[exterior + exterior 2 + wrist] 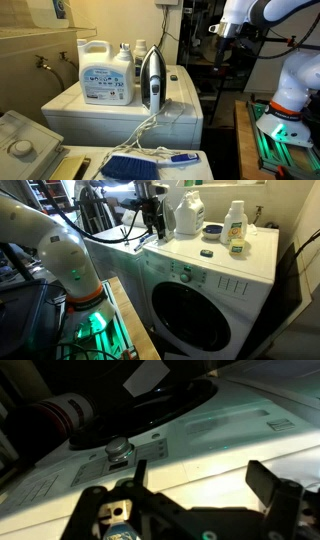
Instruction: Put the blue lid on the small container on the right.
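A small dark blue lid lies flat on the white washing machine top. Behind it stands a low blue container, and to its right a small bottle with a yellow label. My gripper hangs above the washer's front left corner, well away from the lid, and also shows in an exterior view. In the wrist view my gripper is open and empty above the washer's control panel and its knob. The lid shows in part at the bottom edge of the wrist view.
A big white detergent jug and an upright iron stand on the washer; the iron's cord hangs down the front. A blue brush lies on a lower surface. The robot base stands beside the washer.
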You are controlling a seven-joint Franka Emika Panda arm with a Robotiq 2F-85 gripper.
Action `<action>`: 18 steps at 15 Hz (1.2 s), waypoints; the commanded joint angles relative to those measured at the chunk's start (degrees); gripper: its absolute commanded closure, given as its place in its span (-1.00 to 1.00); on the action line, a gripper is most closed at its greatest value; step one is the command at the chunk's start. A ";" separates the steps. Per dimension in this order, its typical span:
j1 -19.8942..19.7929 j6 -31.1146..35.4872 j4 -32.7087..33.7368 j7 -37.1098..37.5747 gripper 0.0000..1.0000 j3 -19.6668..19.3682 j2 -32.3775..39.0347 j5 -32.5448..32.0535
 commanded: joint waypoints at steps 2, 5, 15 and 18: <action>0.26 -0.21 -1.13 0.17 -1.00 -0.21 0.31 -0.20; 0.26 -0.21 -1.37 0.17 -1.00 -0.19 0.74 -0.21; -7.79 6.67 2.54 7.77 -1.00 -1.47 8.58 -2.38; -10.79 11.29 4.35 12.22 -1.00 -1.27 13.17 -2.18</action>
